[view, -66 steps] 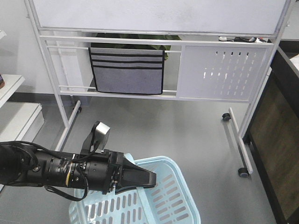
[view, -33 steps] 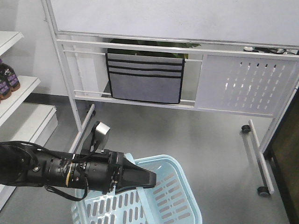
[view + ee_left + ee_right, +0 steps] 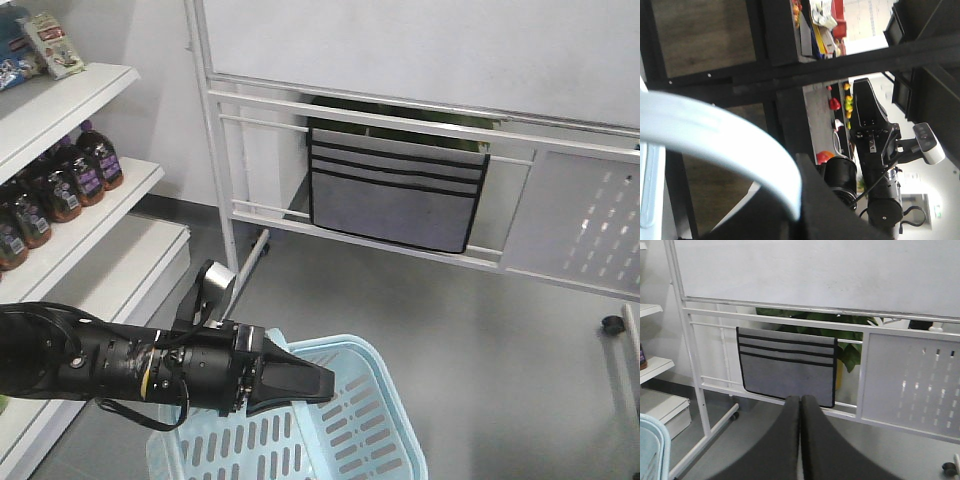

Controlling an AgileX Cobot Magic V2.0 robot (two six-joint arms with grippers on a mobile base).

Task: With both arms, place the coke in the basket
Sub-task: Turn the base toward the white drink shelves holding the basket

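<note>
Two black arms show. The left arm [image 3: 100, 365] reaches level from the left, its gripper [image 3: 318, 383] pointing right over the blue basket [image 3: 352, 425], jaws closed around the pale handle [image 3: 715, 132]. The right gripper [image 3: 800, 401] points forward, fingers pressed together, holding nothing. Grey floor [image 3: 480, 330] spreads below, with shelves [image 3: 110, 190] of bottles [image 3: 62, 192] to the left and a whiteboard stand [image 3: 400, 60] ahead. Where the coke is cannot be told.
</note>
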